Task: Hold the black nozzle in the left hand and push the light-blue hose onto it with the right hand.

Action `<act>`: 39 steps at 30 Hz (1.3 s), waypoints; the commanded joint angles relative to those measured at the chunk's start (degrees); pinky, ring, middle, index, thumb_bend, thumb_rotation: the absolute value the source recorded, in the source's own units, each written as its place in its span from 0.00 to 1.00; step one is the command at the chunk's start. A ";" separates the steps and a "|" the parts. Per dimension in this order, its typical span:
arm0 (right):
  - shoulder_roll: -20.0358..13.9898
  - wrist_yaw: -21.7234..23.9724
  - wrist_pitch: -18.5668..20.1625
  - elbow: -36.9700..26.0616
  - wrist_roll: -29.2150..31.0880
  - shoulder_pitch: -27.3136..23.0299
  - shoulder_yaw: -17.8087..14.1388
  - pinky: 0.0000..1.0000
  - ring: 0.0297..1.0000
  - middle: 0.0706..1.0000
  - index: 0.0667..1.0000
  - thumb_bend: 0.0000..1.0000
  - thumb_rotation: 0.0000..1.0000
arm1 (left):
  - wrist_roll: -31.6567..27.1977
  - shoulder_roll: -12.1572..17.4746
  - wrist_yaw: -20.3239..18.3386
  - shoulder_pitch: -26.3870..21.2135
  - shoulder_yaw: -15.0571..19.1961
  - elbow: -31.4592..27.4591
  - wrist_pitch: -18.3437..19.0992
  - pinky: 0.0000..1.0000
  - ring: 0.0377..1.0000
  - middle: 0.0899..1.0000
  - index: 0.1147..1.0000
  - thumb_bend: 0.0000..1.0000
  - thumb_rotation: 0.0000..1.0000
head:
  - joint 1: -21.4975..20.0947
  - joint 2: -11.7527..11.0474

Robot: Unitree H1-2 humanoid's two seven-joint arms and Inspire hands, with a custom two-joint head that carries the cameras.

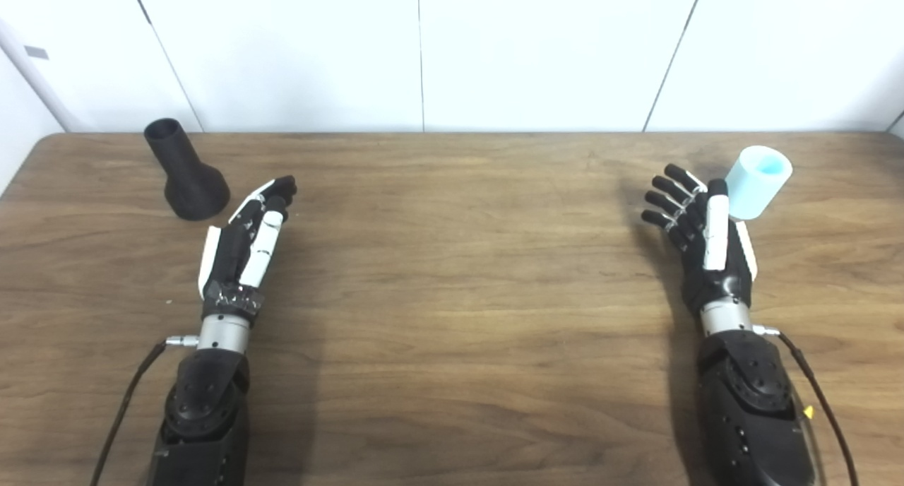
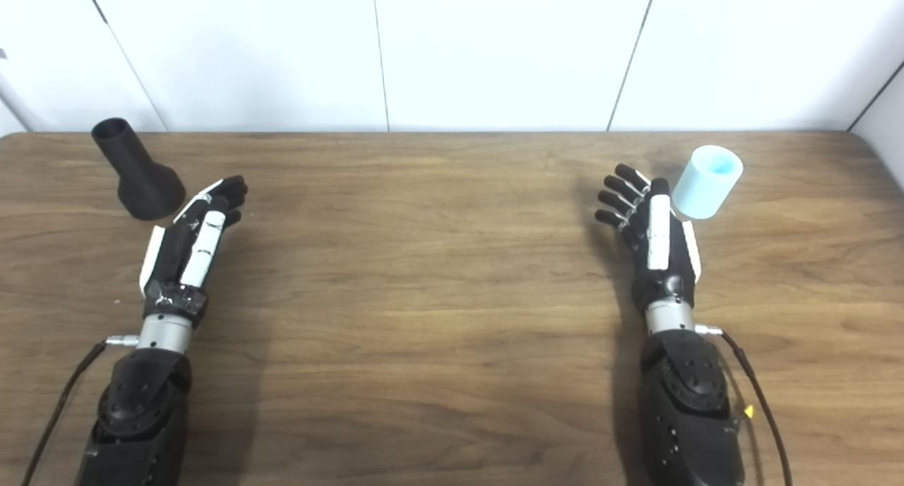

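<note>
On the brown wooden table (image 1: 452, 316), the black flared plastic nozzle (image 1: 185, 172) stands at ten o'clock, wide end down. The robot's left hand (image 1: 244, 242) lies just toward four o'clock of it, apart from it. The light-blue cylindrical hose piece (image 1: 757, 182) stands at two o'clock, with the right hand (image 1: 699, 239) just beside it toward eight o'clock.
</note>
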 commanded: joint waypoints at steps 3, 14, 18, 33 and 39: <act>0.99 0.06 1.08 1.21 0.11 2.11 0.36 0.67 0.75 0.76 0.76 0.51 0.99 | 0.71 -0.31 0.54 1.99 -0.43 1.55 -0.58 0.89 0.88 0.83 0.78 0.44 0.72 | -0.11 0.14; 1.08 0.10 1.19 0.90 0.22 2.15 0.37 0.67 0.75 0.76 0.76 0.50 0.99 | 0.08 -0.25 0.14 1.87 -0.35 2.01 -0.93 0.90 0.89 0.83 0.78 0.43 0.70 | -0.05 0.14; 1.05 0.17 1.24 1.09 0.43 2.13 0.27 0.67 0.75 0.76 0.76 0.50 0.99 | 0.53 -0.27 0.42 2.03 -0.46 1.42 -0.23 0.90 0.88 0.83 0.78 0.44 0.72 | -0.19 0.23; 1.03 0.36 0.88 1.31 0.48 2.15 0.27 0.66 0.74 0.76 0.77 0.51 0.98 | 0.44 -0.43 0.64 2.03 -0.32 1.49 -0.19 0.89 0.88 0.83 0.77 0.45 0.70 | 0.54 -0.18; 0.83 0.58 0.78 1.76 0.82 2.09 0.09 0.67 0.75 0.76 0.76 0.52 0.97 | 0.83 -0.48 0.62 2.22 -0.59 1.39 -0.93 0.90 0.88 0.83 0.78 0.41 0.70 | 2.82 -0.56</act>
